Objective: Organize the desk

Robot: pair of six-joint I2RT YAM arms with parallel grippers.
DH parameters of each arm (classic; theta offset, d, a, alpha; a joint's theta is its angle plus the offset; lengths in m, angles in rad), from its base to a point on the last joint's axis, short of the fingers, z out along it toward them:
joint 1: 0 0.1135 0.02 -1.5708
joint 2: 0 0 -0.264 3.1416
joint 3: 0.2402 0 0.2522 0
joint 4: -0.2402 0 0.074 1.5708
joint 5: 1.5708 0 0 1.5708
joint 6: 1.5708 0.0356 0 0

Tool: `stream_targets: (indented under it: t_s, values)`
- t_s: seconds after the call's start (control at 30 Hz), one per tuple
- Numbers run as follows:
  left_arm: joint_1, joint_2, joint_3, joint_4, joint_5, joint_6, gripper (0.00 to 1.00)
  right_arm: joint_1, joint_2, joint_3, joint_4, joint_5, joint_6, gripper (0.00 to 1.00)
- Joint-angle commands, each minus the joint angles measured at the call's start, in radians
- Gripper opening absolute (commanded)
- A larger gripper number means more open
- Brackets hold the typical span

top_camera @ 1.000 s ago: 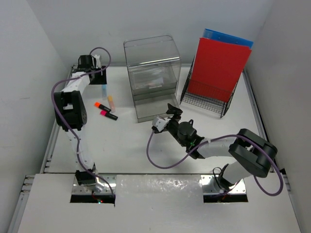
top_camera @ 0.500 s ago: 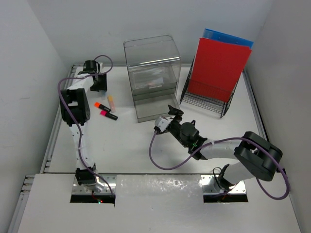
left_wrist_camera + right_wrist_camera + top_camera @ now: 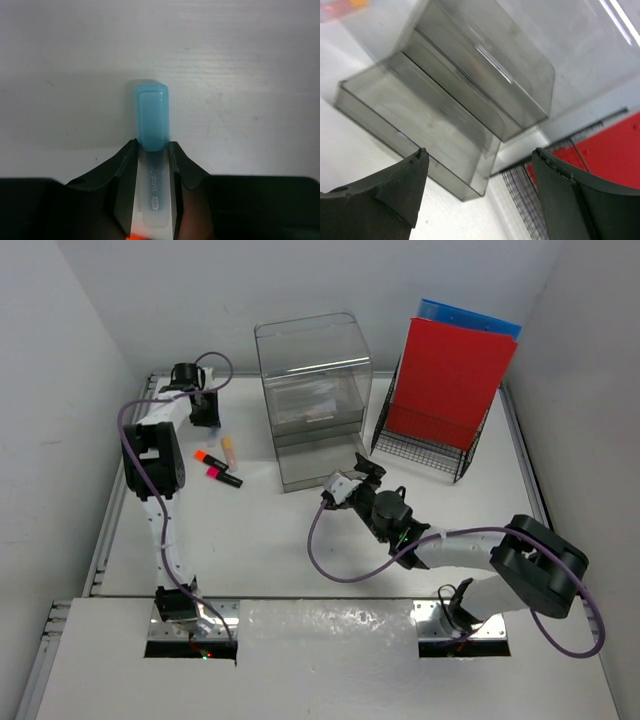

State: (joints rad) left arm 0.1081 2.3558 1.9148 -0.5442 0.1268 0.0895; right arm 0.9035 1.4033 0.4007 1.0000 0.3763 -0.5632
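Note:
The white desk [image 3: 260, 540] holds several markers at the back left. My left gripper [image 3: 207, 414] is low over the desk, its jaws closed against the clear barrel of a blue-capped marker [image 3: 151, 120] that lies flat; the cap sticks out past the fingertips [image 3: 127, 152]. My left gripper [image 3: 152, 146] fills the bottom of its wrist view. My right gripper [image 3: 356, 476] is open and empty, just in front of the clear drawer box [image 3: 315, 400]. In the right wrist view my right gripper [image 3: 480, 150] faces the box's pulled-out lower drawer [image 3: 410, 115].
An orange-capped marker [image 3: 203, 456], a pink-capped marker [image 3: 222, 476] and a pale orange marker [image 3: 229, 448] lie left of the drawer box. A black wire rack [image 3: 420, 445] with a red folder [image 3: 450, 375] and a blue one stands at the back right.
My left gripper has come down from the back left corner onto the blue-capped marker and closed on it. My right gripper has edged right, towards the drawer box.

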Motion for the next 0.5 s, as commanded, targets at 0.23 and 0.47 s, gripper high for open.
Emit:
stream_targets:
  t_s: [0.23,0.47]
  values:
    - [-0.005,-0.587,-0.364,-0.06,0.192,0.186,0.0,-0.224,-0.119,0.053,-0.164,-0.027,0.471,0.81]
    - [-0.137,-0.73,-0.505,-0.368,0.237,0.536,0.0,-0.227,-0.139,0.027,-0.124,0.01,0.467,0.82]
